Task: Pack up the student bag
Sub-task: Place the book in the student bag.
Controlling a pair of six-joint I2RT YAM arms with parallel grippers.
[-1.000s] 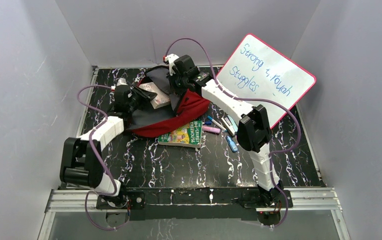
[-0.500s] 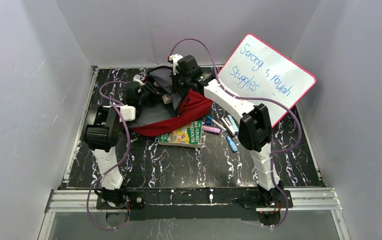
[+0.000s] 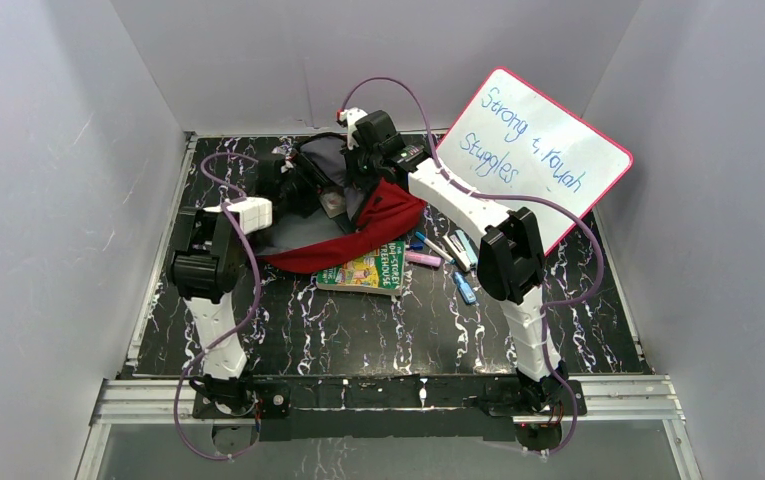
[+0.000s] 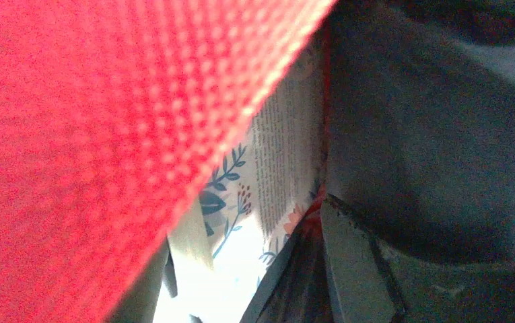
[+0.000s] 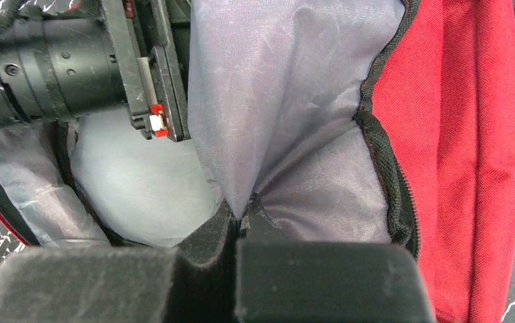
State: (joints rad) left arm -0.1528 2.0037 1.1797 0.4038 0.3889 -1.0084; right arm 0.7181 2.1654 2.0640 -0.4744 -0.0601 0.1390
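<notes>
**A:** Two arms stand at the near edge of the black marbled table [image 3: 378, 335], at 6 o'clock in the overhead view. What lies closest beyond them?

**B:** A green picture book [image 3: 363, 270] lies flat just past the table's centre, its far edge touching the student bag. A loose cluster of pens [image 3: 445, 252] sits at its 3 o'clock.

**A:** Where is the student bag [image 3: 383, 222]?

**B:** It lies beyond the picture book, towards 11 o'clock from centre. Its mouth is open upward and the grey lining is exposed.

**A:** What is the state of the right gripper [image 5: 239, 214]?

**B:** Its jaws are closed and pinch a fold of the grey lining at the bag's 1 o'clock rim.

**A:** And the left gripper [image 3: 306, 187]?

**B:** It reaches into the bag's mouth from 9 o'clock. Its wrist view shows red fabric close to the lens. A printed book with a leaf pattern [image 4: 278, 168] lies beside one dark finger [image 4: 355, 276]. The jaws stand wide, but I cannot tell whether they hold the book.

**A:** What is farthest away?

**B:** A pink-rimmed whiteboard [image 3: 543, 150] at 2 o'clock, tilted against the right wall and bearing blue handwriting.
</notes>
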